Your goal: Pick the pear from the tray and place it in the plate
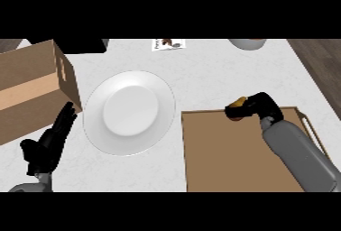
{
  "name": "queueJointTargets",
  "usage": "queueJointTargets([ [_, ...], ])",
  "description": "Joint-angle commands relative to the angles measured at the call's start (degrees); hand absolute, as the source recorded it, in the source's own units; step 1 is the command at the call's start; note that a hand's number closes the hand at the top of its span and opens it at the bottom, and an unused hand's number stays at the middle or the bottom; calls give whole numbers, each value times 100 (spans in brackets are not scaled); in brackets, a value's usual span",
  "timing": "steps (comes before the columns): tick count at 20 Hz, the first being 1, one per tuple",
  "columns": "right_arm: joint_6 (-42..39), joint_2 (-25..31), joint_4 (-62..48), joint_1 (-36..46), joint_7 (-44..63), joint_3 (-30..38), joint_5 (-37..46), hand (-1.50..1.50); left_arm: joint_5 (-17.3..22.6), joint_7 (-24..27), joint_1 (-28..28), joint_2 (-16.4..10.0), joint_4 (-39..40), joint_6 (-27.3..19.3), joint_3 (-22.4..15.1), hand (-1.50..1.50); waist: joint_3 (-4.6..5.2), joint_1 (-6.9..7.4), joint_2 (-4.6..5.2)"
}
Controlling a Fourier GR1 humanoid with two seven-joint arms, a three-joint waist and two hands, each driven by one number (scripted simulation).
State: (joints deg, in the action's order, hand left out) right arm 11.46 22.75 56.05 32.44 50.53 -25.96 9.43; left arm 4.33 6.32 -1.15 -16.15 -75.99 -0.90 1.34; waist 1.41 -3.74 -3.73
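— What's on the bench (pixel 220 76) from where you sit?

— Largest first: I see a cardboard box (pixel 30 90) at the left edge, closed, so I can't tell its contents. Next is the brown tray (pixel 226 153) at lower right, with my right forearm (pixel 300 153) stretched over it. The white plate (pixel 160 90) lies between box and tray, near the tray's left edge.

— And the pear?

— The pear (pixel 234 112) is in my right hand (pixel 260 106), fingers curled round it, at the tray's far rim. Only a yellow-brown patch shows. I can't tell whether it touches the tray. My left hand (pixel 50 140) rests open, fingers up, just left of the plate.
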Motion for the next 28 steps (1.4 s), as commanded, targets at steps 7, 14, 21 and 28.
queueJointTargets([
  [7, 1663, -673, 1455, -339, 1382, -1711, 2564, 150, 101, 40, 224, -53, 42, -4, 172, 0, -57, -242, -57],
  [14, 1553, -954, 2421, -254, 2299, -2061, 4241, 150, 108, 79, 350, -52, -17, -22, 202, 0, -71, -374, -74],
  [21, 839, -1409, 3312, -136, 2944, -2035, 6063, 150, 116, 128, 385, -115, -65, -17, 268, 0, -93, -357, -11],
  [28, -322, -2251, 3971, -222, 3466, -1977, 7352, 150, 20, 81, 245, 37, -221, -6, 31, 0, -119, 34, 187],
])
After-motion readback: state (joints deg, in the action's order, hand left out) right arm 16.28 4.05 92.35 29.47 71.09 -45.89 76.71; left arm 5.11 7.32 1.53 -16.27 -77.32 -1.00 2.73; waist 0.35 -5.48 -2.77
